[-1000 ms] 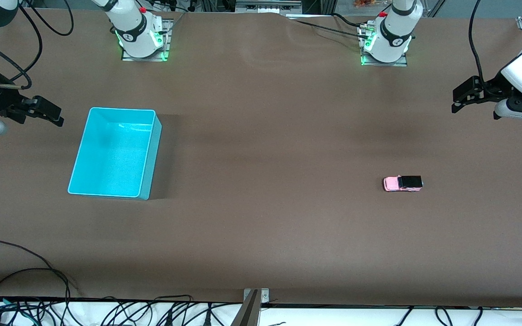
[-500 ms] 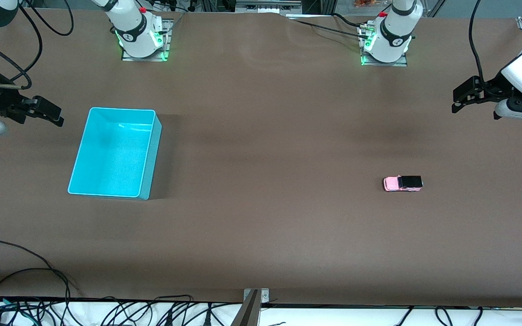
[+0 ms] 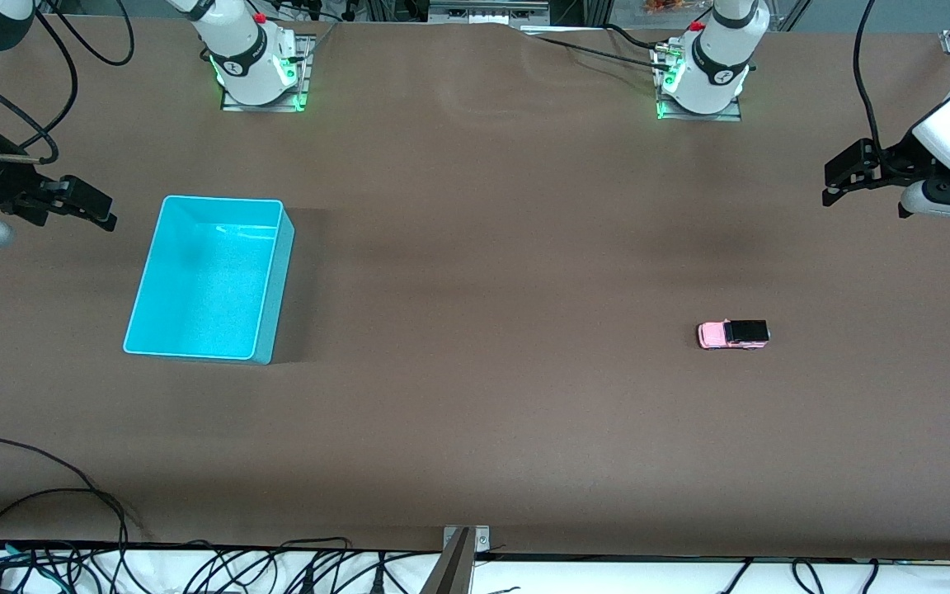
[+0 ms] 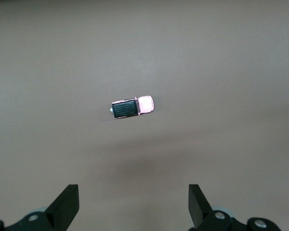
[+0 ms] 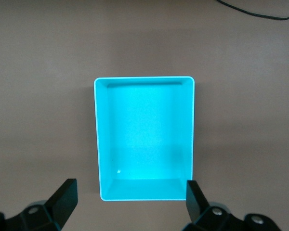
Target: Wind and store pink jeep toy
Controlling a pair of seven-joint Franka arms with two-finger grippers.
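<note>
The pink jeep toy stands on the brown table toward the left arm's end; it has a light pink body and black roof. It also shows in the left wrist view. My left gripper hangs high at that end of the table, open and empty, well apart from the jeep. The turquoise bin stands empty toward the right arm's end and shows in the right wrist view. My right gripper hangs beside the bin, open and empty.
Both arm bases stand along the table's edge farthest from the front camera. Loose black cables lie along the edge nearest it. A metal bracket sits at the middle of that edge.
</note>
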